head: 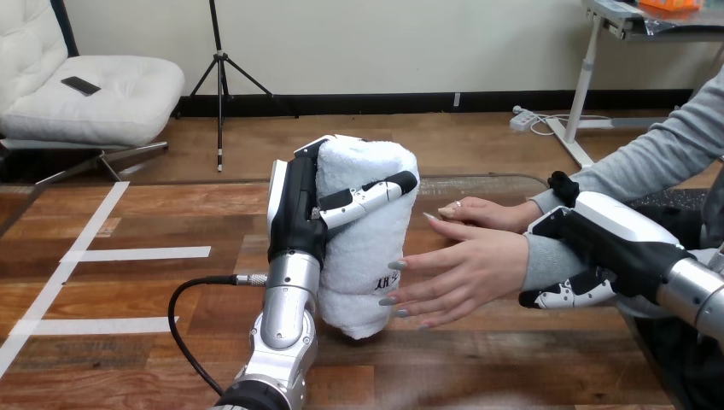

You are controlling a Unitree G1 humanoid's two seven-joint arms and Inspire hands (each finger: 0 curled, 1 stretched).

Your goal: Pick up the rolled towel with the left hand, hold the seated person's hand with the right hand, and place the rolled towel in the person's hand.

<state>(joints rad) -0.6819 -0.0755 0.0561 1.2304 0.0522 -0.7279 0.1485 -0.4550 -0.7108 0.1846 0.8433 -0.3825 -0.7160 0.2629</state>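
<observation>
A white rolled towel [367, 243] stands upright above the table, gripped by my left hand [299, 209], whose fingers and thumb [376, 195] curl round it. The person's hand [465, 265] reaches in from the right, palm toward the towel, its fingertips touching the towel's lower side. A second hand of the person [474, 211] lies behind it. My right hand [598, 248] wraps the person's grey-sleeved wrist, with fingers [568, 295] curled over the far side of the forearm and the thumb at its near side.
The wooden table [171, 342] carries white tape lines [137, 254] at the left. A black cable [183, 312] loops off my left forearm. The person's grey-sleeved arm [666, 154] comes in from the upper right.
</observation>
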